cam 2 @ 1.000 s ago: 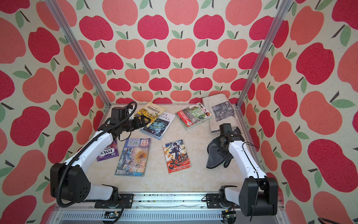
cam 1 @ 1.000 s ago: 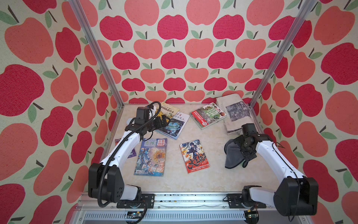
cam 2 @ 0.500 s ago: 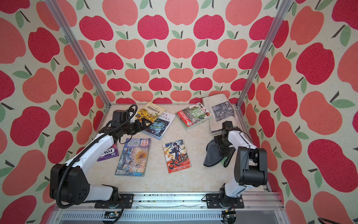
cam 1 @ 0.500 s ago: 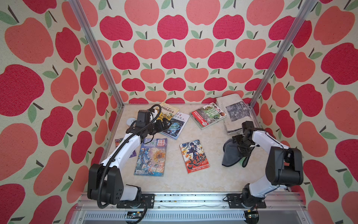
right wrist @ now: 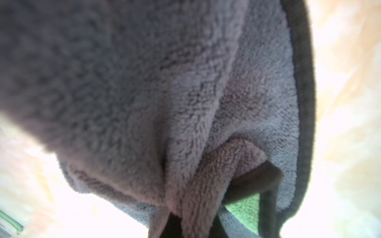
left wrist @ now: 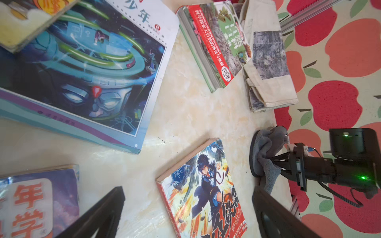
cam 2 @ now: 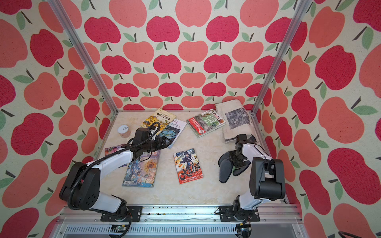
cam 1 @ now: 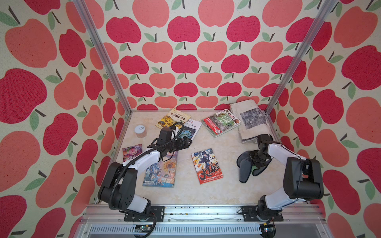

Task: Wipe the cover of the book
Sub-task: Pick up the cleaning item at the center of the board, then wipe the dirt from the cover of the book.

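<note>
Several books lie flat on the marble table. A manga book with a red-and-orange cover sits in the middle. To its right is a crumpled grey cloth. My right gripper points down into it and is shut on a fold; in the right wrist view the cloth fills the frame, pinched at the gripper. My left gripper hovers open and empty near the corner of a blue magazine.
A sunflower magazine lies under the left arm. A yellow book, a red-and-green book and a folded canvas bag line the back. A small can and a snack packet sit at the left wall.
The right gripper has shut on the grey cloth and that arm has raised its elbow. The left arm has shifted right, uncovering the can and packet.
</note>
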`<state>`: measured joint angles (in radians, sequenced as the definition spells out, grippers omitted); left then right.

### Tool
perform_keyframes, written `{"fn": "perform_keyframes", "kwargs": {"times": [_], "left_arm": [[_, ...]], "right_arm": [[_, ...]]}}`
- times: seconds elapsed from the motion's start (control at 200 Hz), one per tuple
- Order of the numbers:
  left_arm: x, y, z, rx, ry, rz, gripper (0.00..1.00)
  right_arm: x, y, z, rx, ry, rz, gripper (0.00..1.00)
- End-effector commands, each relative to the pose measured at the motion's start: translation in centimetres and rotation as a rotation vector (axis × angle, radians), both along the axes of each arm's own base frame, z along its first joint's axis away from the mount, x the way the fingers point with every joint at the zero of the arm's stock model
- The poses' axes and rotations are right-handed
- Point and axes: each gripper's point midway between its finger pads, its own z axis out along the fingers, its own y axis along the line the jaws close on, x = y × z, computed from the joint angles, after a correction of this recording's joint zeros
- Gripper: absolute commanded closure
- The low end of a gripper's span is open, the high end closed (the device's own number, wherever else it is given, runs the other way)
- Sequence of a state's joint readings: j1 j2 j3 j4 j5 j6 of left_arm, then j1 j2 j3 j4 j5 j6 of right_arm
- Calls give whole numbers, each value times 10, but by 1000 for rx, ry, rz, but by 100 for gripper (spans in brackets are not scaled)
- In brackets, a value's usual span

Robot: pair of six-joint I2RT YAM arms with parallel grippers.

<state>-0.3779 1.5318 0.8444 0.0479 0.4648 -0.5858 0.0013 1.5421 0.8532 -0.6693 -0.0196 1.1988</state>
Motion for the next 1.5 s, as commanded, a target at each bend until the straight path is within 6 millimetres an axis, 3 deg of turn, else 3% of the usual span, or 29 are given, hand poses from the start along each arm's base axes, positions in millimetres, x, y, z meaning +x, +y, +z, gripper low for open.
{"fn": "perform_keyframes", "kwargs": {"times": [0.0, 0.125, 0.27, 0.455, 0.741, 0.886, 1.041, 1.276, 1.366, 1.491], "left_arm": [[-3, -14, -20, -16, 50, -48, 1], [-12, -23, -33, -8, -9, -77, 1], [-25, -30, -41, -30, -5, -122, 1], [-42, -46, -41, -61, 44, -85, 1], [-54, -38, -42, -221, 97, 71, 1], [-62, -38, -39, -283, 114, 87, 1], [-62, -28, -29, -399, 116, 148, 1], [-66, -14, -22, -391, 95, 166, 1], [-69, -7, -21, -359, 82, 185, 1], [-72, -1, -17, -318, 63, 191, 1]], "right_arm": [[-9, 0, -1, -53, -32, 196, 100], [-5, 22, 13, -68, -145, 435, 100], [6, 80, 56, -41, -461, 760, 100], [-8, 147, 107, -32, -730, 1061, 100], [-32, 236, 116, 10, -735, 1438, 100], [-36, 283, 101, 64, -745, 1553, 100], [-24, 304, 68, 108, -639, 1552, 100], [-24, 334, 41, 213, -547, 1566, 100], [-25, 326, 32, 170, -486, 1578, 100], [-16, 296, 24, 87, -440, 1526, 100]]}}
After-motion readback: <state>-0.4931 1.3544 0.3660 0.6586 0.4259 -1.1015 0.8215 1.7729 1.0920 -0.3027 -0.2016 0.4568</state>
